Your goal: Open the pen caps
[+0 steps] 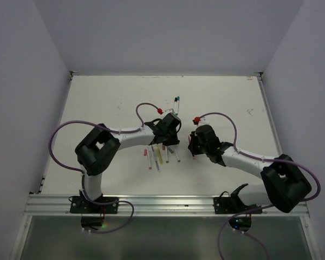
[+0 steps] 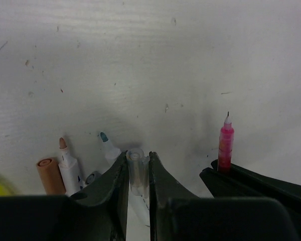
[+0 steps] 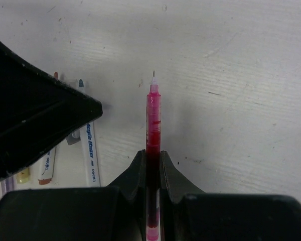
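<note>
My left gripper (image 2: 138, 156) is shut on a short clear pen cap (image 2: 136, 173), held just above the table. My right gripper (image 3: 152, 154) is shut on a pink-red pen (image 3: 153, 118) whose fine needle tip is bare and points away from me. That pen also shows in the left wrist view (image 2: 226, 143), a little to the right of the clear cap and apart from it. In the top view the two grippers (image 1: 171, 134) (image 1: 195, 142) sit close together at mid-table. A brown cap (image 2: 49, 175) lies loose on the table.
Several uncapped white-barrelled pens (image 1: 158, 156) lie in a row just in front of the left gripper. They include a brown-tipped one (image 2: 67, 165) and a teal-tipped one (image 2: 108, 145). Two more pens lie further back. White walls enclose the white table (image 1: 227, 97).
</note>
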### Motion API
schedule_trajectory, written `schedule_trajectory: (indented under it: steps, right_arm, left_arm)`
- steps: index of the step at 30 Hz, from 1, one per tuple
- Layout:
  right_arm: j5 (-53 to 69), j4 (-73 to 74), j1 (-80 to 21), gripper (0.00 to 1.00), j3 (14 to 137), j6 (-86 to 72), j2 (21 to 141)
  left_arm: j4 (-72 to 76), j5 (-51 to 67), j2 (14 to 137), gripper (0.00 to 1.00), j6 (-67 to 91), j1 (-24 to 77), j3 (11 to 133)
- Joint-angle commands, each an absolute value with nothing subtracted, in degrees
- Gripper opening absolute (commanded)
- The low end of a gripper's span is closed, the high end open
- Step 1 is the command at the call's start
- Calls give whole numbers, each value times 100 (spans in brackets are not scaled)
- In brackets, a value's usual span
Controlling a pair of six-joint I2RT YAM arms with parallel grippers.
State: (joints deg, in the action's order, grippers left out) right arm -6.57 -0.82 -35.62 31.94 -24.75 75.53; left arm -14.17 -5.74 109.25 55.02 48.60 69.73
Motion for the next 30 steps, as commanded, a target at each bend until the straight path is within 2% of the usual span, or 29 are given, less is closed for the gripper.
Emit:
schedule_trajectory:
  steps: [1,9,18,27,28,30]
  right_arm:
    - [-457,-422,-3560,0,3480,-2391,7778]
    - [-185,-764,-3560,0,3542,-2277,8226]
    - [87,-975,-3568,0,3524,-2215,8517]
    - [167,-976,-3568,0,3533,-2241,8701]
    - [193,-941,-3568,0,3551,-2259,8745]
    - [254,-923,-3568,1,3568,-2337,8832]
  left_arm:
    - [-1327,-448,10890,17,5695,4939,6768]
    - [-1283,-422,10802,19,5792,5027,6636]
    - [-1362,-580,10635,33,5827,5019,6609]
    - [-1617,-852,10187,34,5757,5019,6644]
    - [-1678,-931,10091,41,5713,5027,6671]
    - [-1845,-1221,9836,41,5634,5010,6706]
